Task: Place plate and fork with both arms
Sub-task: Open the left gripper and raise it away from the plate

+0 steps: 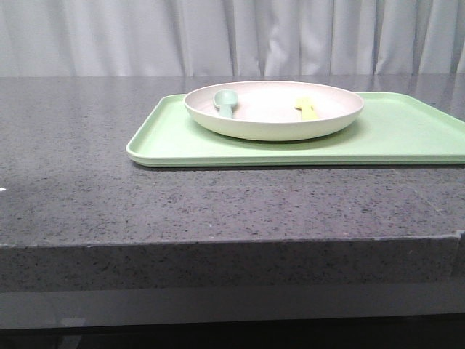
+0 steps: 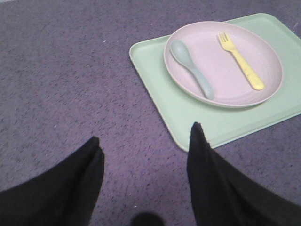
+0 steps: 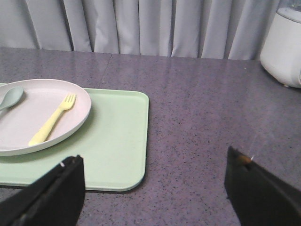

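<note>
The cream plate [image 1: 274, 109] rests on the light-green tray [image 1: 407, 131]. The pale-yellow fork [image 1: 308, 109] lies in the plate on its right side, next to a grey-green spoon [image 1: 225, 102] on its left side. The plate [image 2: 223, 63], fork [image 2: 241, 60] and spoon [image 2: 192, 68] also show in the left wrist view, and the plate [image 3: 33, 117] and fork [image 3: 51, 120] in the right wrist view. My left gripper [image 2: 145, 141] is part open and empty over bare table short of the tray's corner. My right gripper [image 3: 155, 165] is open and empty near the tray's other corner. Neither arm shows in the front view.
The tray [image 2: 188, 117] sits on a dark speckled stone table [image 1: 87, 145] whose front edge drops off near the camera. A white appliance [image 3: 284, 42] stands at the far right of the table. Grey curtains [image 1: 218, 36] hang behind.
</note>
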Tool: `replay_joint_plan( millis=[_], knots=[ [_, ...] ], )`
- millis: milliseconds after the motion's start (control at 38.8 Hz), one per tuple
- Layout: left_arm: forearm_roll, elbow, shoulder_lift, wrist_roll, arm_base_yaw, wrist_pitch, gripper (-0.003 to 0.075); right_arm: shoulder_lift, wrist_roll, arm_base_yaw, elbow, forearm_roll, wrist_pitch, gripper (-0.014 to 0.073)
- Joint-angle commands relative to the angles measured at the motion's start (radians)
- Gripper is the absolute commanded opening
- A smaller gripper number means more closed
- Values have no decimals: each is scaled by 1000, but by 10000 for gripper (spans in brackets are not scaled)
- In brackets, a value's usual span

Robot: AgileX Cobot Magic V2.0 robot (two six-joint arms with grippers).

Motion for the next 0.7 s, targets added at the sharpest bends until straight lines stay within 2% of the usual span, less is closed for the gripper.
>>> replay_joint_plan(
  millis=[0, 309, 515, 670],
  knots=[
    [-54, 47, -78, 32, 24, -56, 398, 17, -5, -6, -35, -11, -80, 624],
    [-65, 206, -272, 32, 24, -71, 397, 17, -5, -6, -35, -11, -69, 624],
    [-47, 211, -284, 32, 24, -74, 390, 17, -5, -6, -35, -5, -71, 624],
    [-47, 211, -282, 32, 24, -78, 360, 31, -5, -6, -55, 60, -17, 624]
  ],
)
